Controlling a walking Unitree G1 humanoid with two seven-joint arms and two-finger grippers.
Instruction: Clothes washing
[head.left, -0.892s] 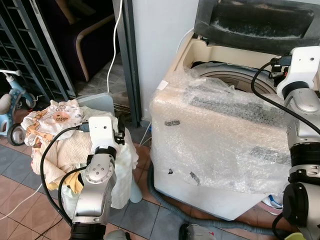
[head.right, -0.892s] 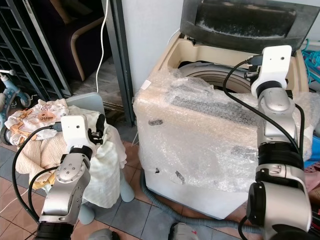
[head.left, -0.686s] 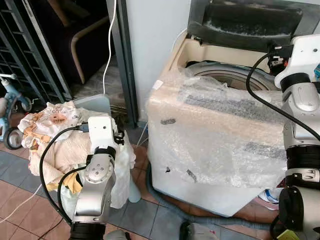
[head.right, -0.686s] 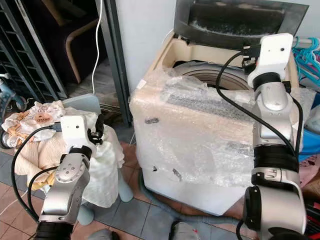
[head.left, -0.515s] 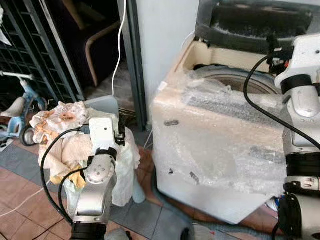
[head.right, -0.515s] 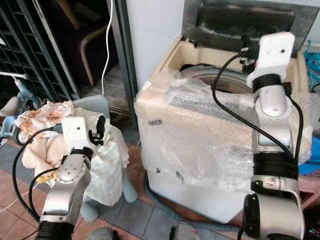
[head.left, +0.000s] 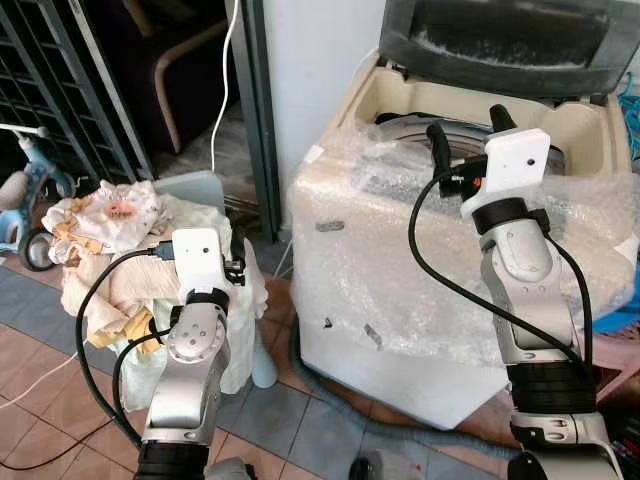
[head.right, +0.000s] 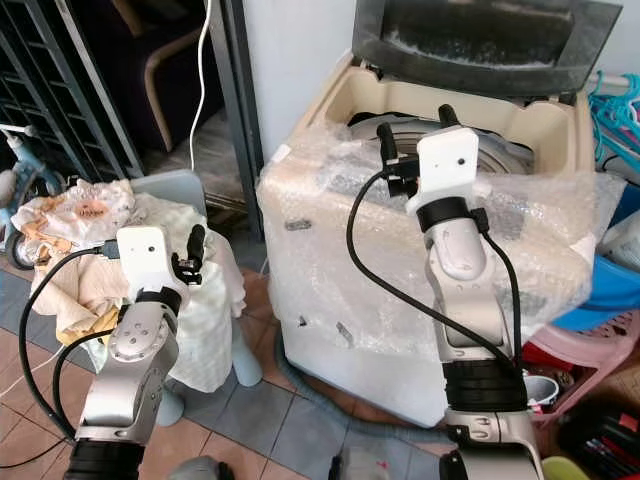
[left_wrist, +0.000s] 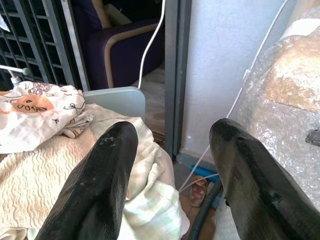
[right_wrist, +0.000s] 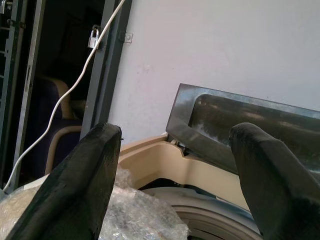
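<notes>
Bubble wrap (head.left: 440, 250) covers the front and top edge of the cream washer (head.right: 330, 260), whose dark lid (head.left: 500, 40) stands raised at the back, leaving the drum (head.right: 500, 160) open. The right hand (head.left: 462, 130) is held up over the wrapped front rim of the washer, its two black fingers (right_wrist: 80, 185) apart with nothing between them; in the right wrist view they frame the lid and the drum's rim.

To the left of the washer, well apart from it, a pile of clothes (head.left: 110, 260) lies heaped on a pale blue stool (head.left: 205, 190): a white cloth with an orange print (left_wrist: 35, 112) on top, cream waffle-textured fabric beneath, and a pale checked piece hanging down the side. The left hand (head.right: 192, 250) is just above the near edge of this pile, fingers (left_wrist: 100, 185) spread and empty.

A grey door post (head.left: 252, 110) stands between stool and washer, with a white cable (head.left: 222, 90) hanging beside it. Behind are a dark chair (left_wrist: 120, 50) and a black metal grille (head.left: 60, 90). A grey hose (head.left: 340, 395) curls on the tiled floor (head.left: 270, 430) below the washer. A blue tricycle (head.left: 15, 190) is at the far left.
</notes>
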